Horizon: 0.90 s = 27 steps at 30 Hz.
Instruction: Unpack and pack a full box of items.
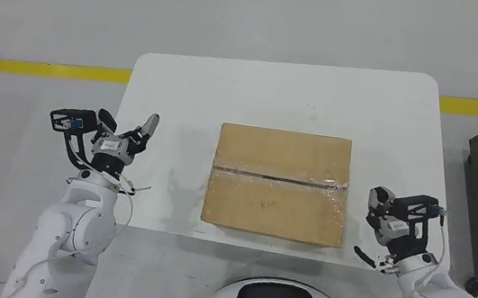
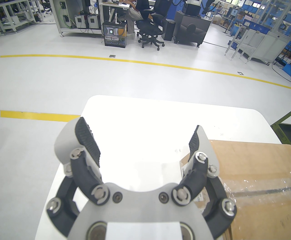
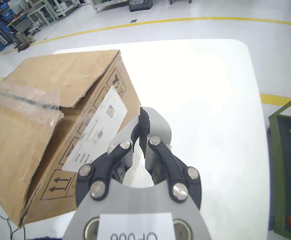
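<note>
A brown cardboard box (image 1: 278,183) with clear tape along its top seam sits mid-frame on the white table (image 1: 191,97), the left end effector (image 1: 127,120) spread open at frame left, the right end effector (image 3: 141,120) pinched closed and empty at lower right.
</note>
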{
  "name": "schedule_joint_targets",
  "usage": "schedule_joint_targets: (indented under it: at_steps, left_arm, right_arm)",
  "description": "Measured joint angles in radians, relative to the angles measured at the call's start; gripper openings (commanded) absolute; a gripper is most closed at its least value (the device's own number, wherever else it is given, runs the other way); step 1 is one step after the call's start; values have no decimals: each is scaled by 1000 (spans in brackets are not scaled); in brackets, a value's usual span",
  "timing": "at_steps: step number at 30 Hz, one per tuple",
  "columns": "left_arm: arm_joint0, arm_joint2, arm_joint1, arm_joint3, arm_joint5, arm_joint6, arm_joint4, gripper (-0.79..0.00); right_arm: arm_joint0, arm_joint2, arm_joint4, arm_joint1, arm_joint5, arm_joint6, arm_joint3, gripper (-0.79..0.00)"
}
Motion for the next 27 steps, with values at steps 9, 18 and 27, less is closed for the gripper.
schedule_joint_targets:
  at_steps: [9,18,27]
  left_arm:
    - [0,0,0,0,0,0,0,0]
    - [0,0,0,0,0,0,0,0]
    - [0,0,0,0,0,0,0,0]
  right_arm:
    - [87,-75,0,-5,-79,2,88,-785]
    - [140,-128,-9,-9,-129,12,127,-785]
    - [105,-37,35,-3,-112,-47,96,-785]
